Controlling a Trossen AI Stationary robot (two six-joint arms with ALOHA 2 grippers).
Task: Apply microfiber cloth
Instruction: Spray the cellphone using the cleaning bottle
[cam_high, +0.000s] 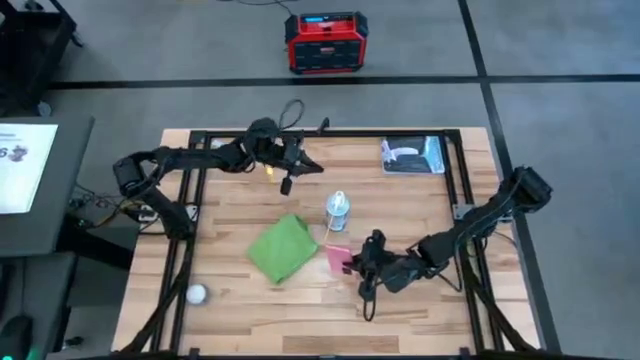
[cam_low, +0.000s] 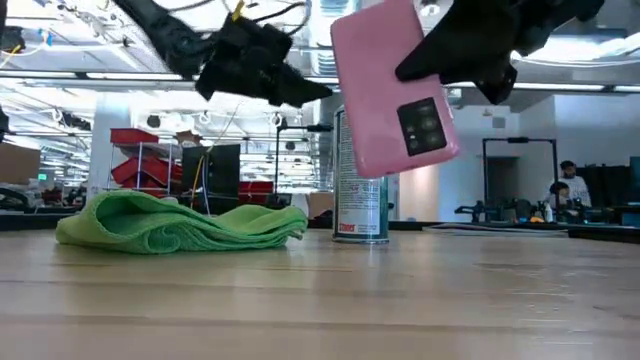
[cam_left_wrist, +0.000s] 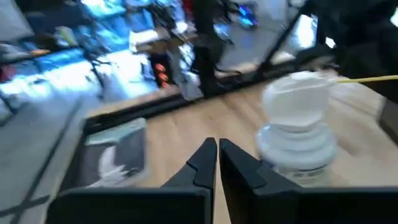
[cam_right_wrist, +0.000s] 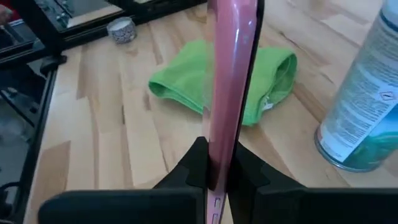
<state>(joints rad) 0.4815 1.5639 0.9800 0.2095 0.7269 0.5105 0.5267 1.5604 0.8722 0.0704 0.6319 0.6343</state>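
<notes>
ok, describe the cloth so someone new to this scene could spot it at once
On the wooden table, look near the middle, just left of the upright spray can. The cloth lies there flat and loosely folded, beside the pink phone held in the right tool. It is the only bright green, soft thing on the table.

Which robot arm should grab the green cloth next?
Probably the left. The right gripper is busy: it is shut on the pink phone, held up off the table. The left gripper holds nothing, fingers together, and hovers just beyond the microfiber cloth, near the spray can.
</notes>
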